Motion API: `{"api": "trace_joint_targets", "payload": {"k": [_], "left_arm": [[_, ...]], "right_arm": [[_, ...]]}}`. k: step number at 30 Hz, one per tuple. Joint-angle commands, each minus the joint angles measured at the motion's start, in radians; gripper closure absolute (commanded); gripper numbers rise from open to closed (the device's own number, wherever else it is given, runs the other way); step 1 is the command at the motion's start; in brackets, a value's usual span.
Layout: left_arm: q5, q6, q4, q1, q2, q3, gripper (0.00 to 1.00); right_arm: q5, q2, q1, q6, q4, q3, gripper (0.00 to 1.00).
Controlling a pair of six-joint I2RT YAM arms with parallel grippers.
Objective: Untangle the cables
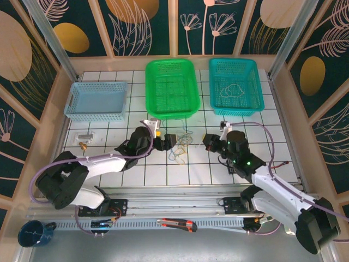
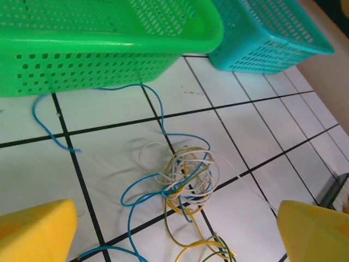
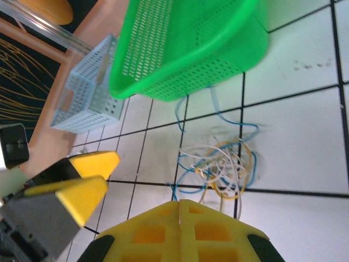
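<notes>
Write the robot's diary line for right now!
left pincer: open, facing cables | right pincer: shut, holding whitish cable | cables: tangled on table by green basket

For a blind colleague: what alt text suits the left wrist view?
A tangle of blue, yellow-green and whitish cables lies on the tiled table before the open left claw; a green basket and a teal basket stand behind.

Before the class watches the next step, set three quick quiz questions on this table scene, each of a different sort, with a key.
1. Which colour of cable runs from the tangle of cables to the foot of the green basket?
2. A whitish loop lies in: A the light blue basket; B the green basket; C the teal basket?
3. True or false: the left gripper has its jaws open.
Key: 1 blue; 2 C; 3 true.
</notes>
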Motion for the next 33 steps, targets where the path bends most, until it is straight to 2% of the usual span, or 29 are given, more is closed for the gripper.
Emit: {"api": "trace_joint_targets", "payload": {"k": [1, 6, 13, 18, 21, 28, 33], "left_arm": [[-0.019, -0.03, -0.108, 0.008, 0.034, 0.059, 0.11], [0.02, -0.031, -0.144, 0.007, 0.055, 0.066, 0.19], [0.136, -0.015, -0.145, -0.003, 0.06, 0.048, 0.28], [0.129, -0.015, -0.139, -0.032, 0.063, 0.044, 0.28], [0.103, 0.01, -0.144, -0.036, 0.078, 0.069, 0.27], [0.024, 0.136, -0.155, -0.04, 0.143, 0.17, 0.22], [0.008, 0.198, -0.144, -0.04, 0.209, 0.223, 0.2]], "right_arm": [[0.092, -0.068, 0.02, 0.04, -0.079, -0.028, 1.0], [0.121, -0.15, 0.027, 0.057, -0.141, -0.059, 1.0], [0.135, -0.16, 0.027, 0.051, -0.147, -0.075, 1.0], [0.119, -0.146, 0.027, 0.041, -0.121, -0.062, 1.0], [0.069, -0.144, 0.026, 0.032, -0.092, -0.032, 1.0], [-0.032, -0.113, 0.027, -0.013, -0.081, 0.144, 1.0], [-0.081, -0.055, 0.027, -0.028, -0.058, 0.257, 1.0]]}}
